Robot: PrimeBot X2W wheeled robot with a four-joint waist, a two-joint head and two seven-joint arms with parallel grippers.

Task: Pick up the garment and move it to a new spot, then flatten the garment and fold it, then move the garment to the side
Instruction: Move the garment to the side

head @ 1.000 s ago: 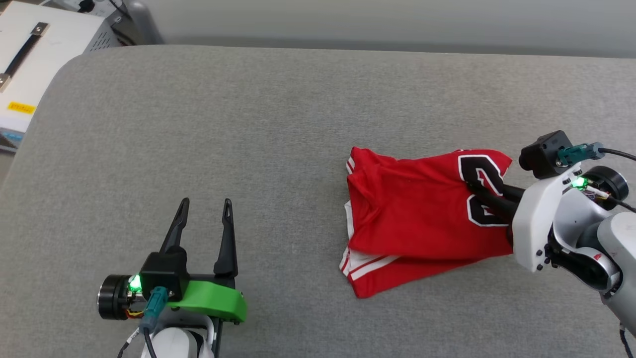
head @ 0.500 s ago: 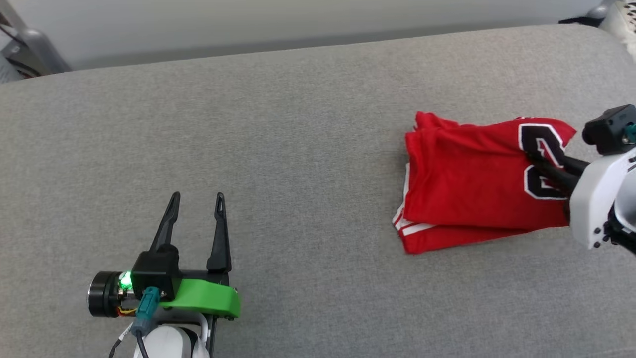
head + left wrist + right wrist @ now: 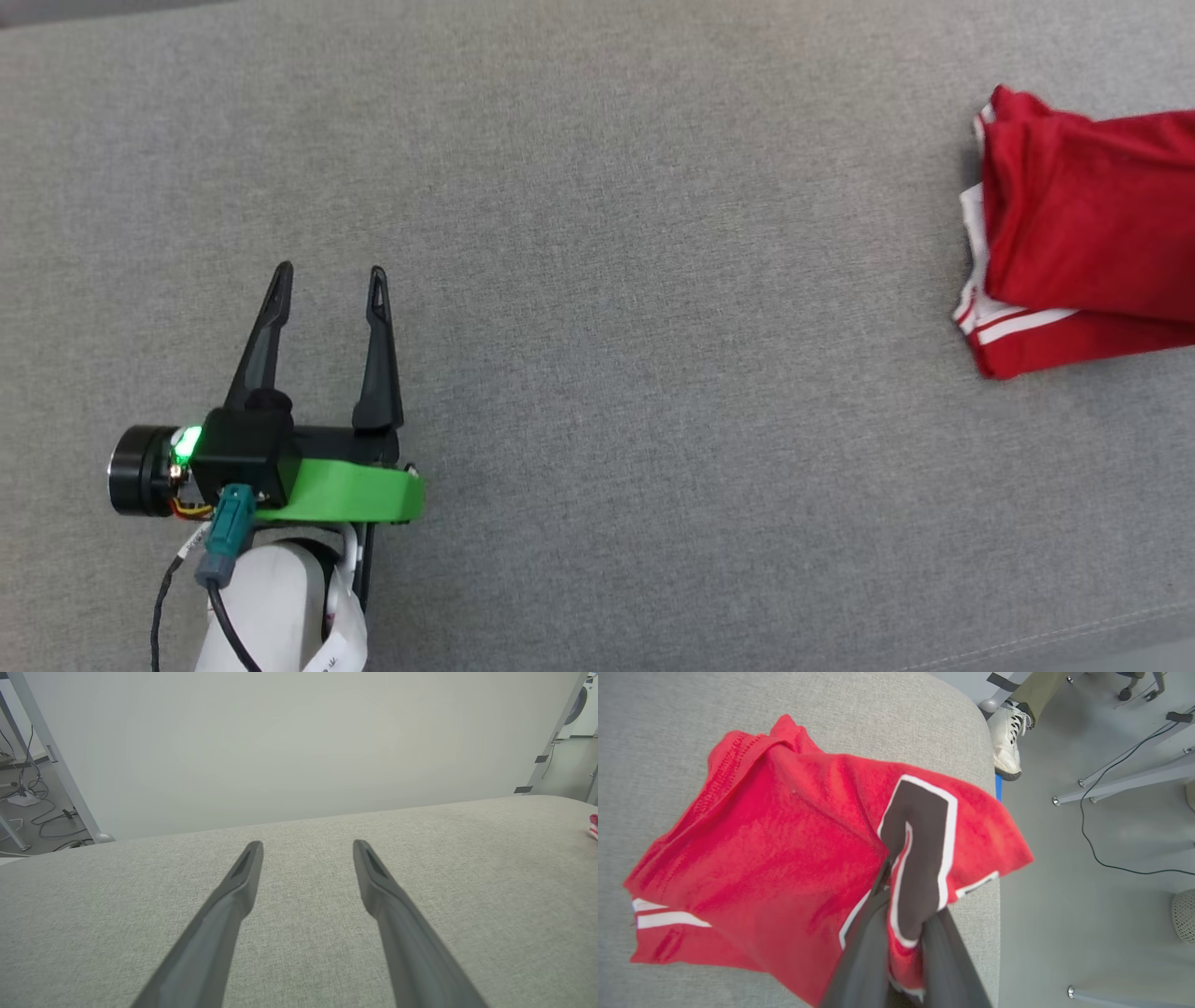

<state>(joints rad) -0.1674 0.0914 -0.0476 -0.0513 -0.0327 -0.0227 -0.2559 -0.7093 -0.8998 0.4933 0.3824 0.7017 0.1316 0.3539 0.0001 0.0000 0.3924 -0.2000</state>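
Observation:
The garment (image 3: 1083,233), a folded red jersey with white striped trim, lies at the far right of the grey padded surface (image 3: 597,187) in the head view. In the right wrist view my right gripper (image 3: 901,891) is shut on the garment (image 3: 775,849) at its black, white-outlined numeral, near the surface's rounded corner. The pinched edge is lifted a little. My left gripper (image 3: 330,271) hovers open at the lower left, far from the garment. Between its fingers in the left wrist view (image 3: 308,843) is only bare surface, with a sliver of the garment (image 3: 593,826) at the right edge.
Past the surface's corner, the right wrist view has a person's white shoe (image 3: 1006,742), a black cable (image 3: 1111,858) on the floor and metal frame legs (image 3: 1125,784). A pale wall (image 3: 299,742) stands behind the surface. The surface's front edge (image 3: 1074,635) runs at the lower right.
The head camera has swung, so the whole picture shifted. The right gripper has dragged the garment rightward, away from the left gripper, and has left the head view. The left gripper stays open.

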